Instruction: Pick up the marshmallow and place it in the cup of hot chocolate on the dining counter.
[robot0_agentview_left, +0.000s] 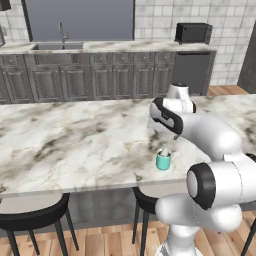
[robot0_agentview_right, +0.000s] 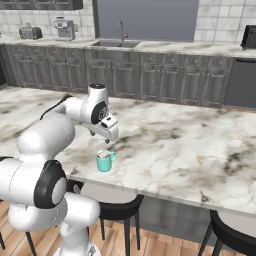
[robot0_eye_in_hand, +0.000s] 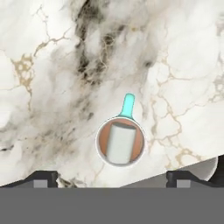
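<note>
Looking straight down in the hand view at the cup of hot chocolate (robot0_eye_in_hand: 120, 142), with the marshmallow (robot0_eye_in_hand: 120, 142) already sitting in the brown drink. Small white block, tipped a little, inside the rim. Teal cup with a little handle sticking out to one side. In the left base view, cup (robot0_agentview_left: 163, 160) near the front edge of the dining counter (robot0_agentview_left: 75, 140), right under the hand. Same in the right base view: cup (robot0_agentview_right: 105, 161) just below the gripper (robot0_agentview_right: 105, 142), marshmallow (robot0_agentview_right: 103, 154) poking up at the top.

Fingers (robot0_eye_in_hand: 41, 179) spread wide apart, one tip at each side of the hand view, holding nothing. Gripper (robot0_eye_in_hand: 112, 180) above the cup, not touching it.

Drop step looks done, so the job seems nearly over. Next move: lifting the hand straight up and away, taking care not to bump the cup or tip it over.
</note>
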